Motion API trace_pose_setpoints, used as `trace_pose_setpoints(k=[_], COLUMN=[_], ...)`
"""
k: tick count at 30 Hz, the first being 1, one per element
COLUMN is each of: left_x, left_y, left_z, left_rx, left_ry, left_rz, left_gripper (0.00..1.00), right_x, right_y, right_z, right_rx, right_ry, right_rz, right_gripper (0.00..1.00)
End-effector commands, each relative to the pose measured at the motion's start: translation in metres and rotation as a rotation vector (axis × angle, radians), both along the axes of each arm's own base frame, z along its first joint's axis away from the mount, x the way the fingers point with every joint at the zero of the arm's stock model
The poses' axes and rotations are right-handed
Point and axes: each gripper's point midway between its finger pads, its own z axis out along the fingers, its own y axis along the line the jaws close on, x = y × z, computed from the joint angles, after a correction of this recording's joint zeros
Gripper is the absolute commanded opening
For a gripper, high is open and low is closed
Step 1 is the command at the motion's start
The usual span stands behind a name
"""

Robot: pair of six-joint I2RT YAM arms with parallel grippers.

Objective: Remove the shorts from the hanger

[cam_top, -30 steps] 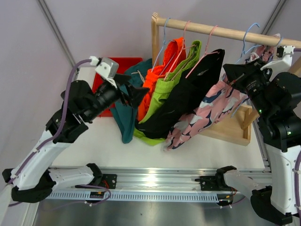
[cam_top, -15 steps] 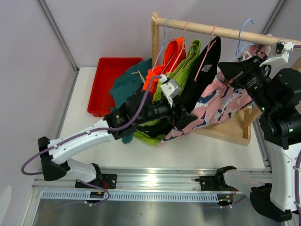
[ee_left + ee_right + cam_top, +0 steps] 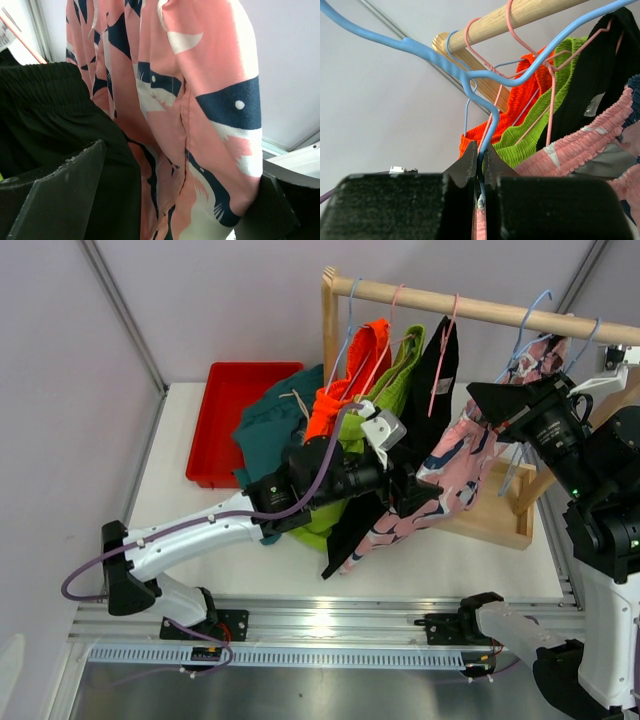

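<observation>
Several shorts hang on hangers from a wooden rod [image 3: 470, 308]: orange [image 3: 345, 380], lime green [image 3: 385, 390], black [image 3: 425, 390] and pink patterned shorts [image 3: 470, 455]. My left gripper [image 3: 412, 490] is open, and its fingers [image 3: 60, 200] straddle the lower part of the pink shorts [image 3: 200, 100], with black fabric [image 3: 45, 110] against the left finger. My right gripper [image 3: 481, 160] is shut on the wire of the blue hanger [image 3: 445, 60] that carries the pink shorts. In the top view that gripper [image 3: 490, 395] sits just below the rod.
A red tray [image 3: 235, 410] lies at the back left, partly under the teal shorts. The rack's wooden upright [image 3: 328, 330] and base frame [image 3: 495, 525] stand on the white table [image 3: 180, 480]. Pink hangers [image 3: 550, 100] crowd close to the blue one.
My left arm swung from beside the teal shorts rightward to the pink shorts, still open. The black shorts now hang straighter. My right gripper kept its hold on the hanger.
</observation>
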Motion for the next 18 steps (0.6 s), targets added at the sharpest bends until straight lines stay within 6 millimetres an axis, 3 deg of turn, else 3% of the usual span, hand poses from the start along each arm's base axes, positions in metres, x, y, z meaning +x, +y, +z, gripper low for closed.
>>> trace_pose_setpoints(k=[1,11,14,18], left_x=[-0.013,-0.036,-0.044,-0.047], left_y=[0.009,0.031,0.038,0.040], left_z=[0.046,0.062,0.079,0.079], left_rx=[-0.094,-0.050,-0.071,-0.062], left_ry=[-0.048,-0.124,-0.151,-0.158], left_rz=[0.028,0.155,0.171,0.180], left_gripper=[0.96,0.99,0.99,0.97], right_x=[-0.027,-0.037,-0.038,-0.041], right_y=[0.005,0.008,0.008,0.007], right_z=[0.038,0.048,0.052,0.059], right_rx=[0.045,0.070,0.066,0.069], right_ry=[-0.152,-0.173,-0.178,-0.192], right_rz=[0.068,0.105,0.104,0.101], right_gripper=[0.00,0.00,0.00,0.00])
